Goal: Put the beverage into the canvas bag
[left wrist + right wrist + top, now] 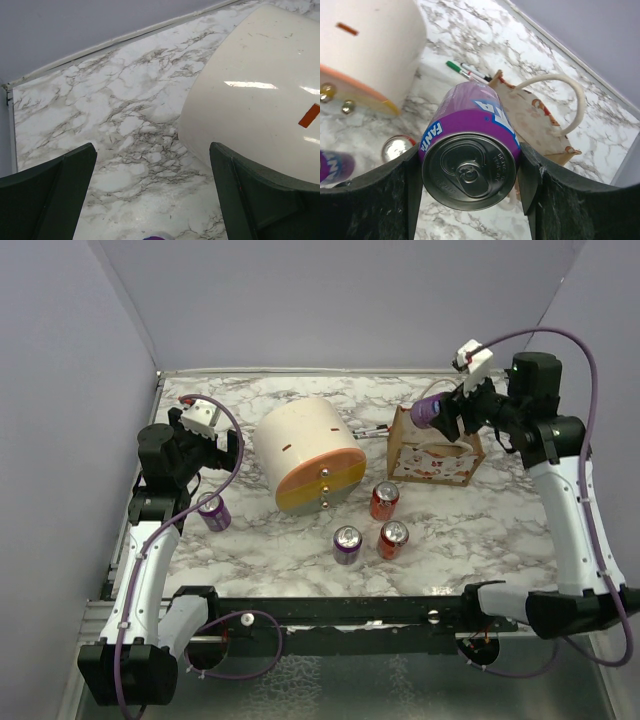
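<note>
Marble counter (270,540) beneath, my right gripper (445,415) clamps a can (470,150) seemingly just over the bag (437,462), left gripper (155,190) apart; release not yet done.

Marble-patterned table (500,530), bearing: one large cream-and-orange cylinder (305,450) on its side at centre; tan canvas bag (440,458) to its right, pens (372,431) behind; front red can (392,538), rear red can (384,500) and middle purple can (347,544) clustered in front; left purple can (214,512) well apart.
</note>
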{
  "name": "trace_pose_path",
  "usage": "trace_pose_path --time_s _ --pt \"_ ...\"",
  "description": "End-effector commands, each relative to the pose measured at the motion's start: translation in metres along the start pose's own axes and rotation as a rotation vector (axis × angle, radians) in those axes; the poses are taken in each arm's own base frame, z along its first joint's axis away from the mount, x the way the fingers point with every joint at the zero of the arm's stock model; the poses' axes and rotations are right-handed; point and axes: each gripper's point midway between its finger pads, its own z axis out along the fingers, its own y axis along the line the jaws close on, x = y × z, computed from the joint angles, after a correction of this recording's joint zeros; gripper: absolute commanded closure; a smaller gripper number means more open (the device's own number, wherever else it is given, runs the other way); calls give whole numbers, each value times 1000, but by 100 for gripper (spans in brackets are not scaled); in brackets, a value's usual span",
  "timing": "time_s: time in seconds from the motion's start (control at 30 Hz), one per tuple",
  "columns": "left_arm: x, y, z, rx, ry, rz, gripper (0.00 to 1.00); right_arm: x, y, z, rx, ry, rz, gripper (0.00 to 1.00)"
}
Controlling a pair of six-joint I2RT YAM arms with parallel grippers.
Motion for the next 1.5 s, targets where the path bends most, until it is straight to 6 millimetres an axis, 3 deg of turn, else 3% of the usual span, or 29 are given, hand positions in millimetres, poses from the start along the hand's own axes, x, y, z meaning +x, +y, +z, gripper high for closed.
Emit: trace_pose_path --time_s 0.0,0.13,0.37,0.6,0.8,1.17,1.3,1.47 --pt "-6 -3 1 24 -30 0 1 -24 -50 27 169 -46 13 99" --pt "-4 -4 1 29 -28 -2 1 7 -60 60 151 57 31 99" --pt "-5 -5 0 35 -32 2 1 48 -60 95 79 193 36 99" --pt "-11 -6 -2 39 -49 7 1 104 -52 105 21 378 18 99" --pt "-11 -8 -3 45 -52 11 1 131 -34 88 -54 491 10 99" --pt "-8 -9 -3 53 -49 14 1 175 -12 35 -93 684 -68 99" --pt "-9 -9 -2 54 -50 14 1 177 -8 14 -65 697 -82 99" --pt "-6 -9 0 58 -43 13 1 171 10 1 -112 665 -50 99"
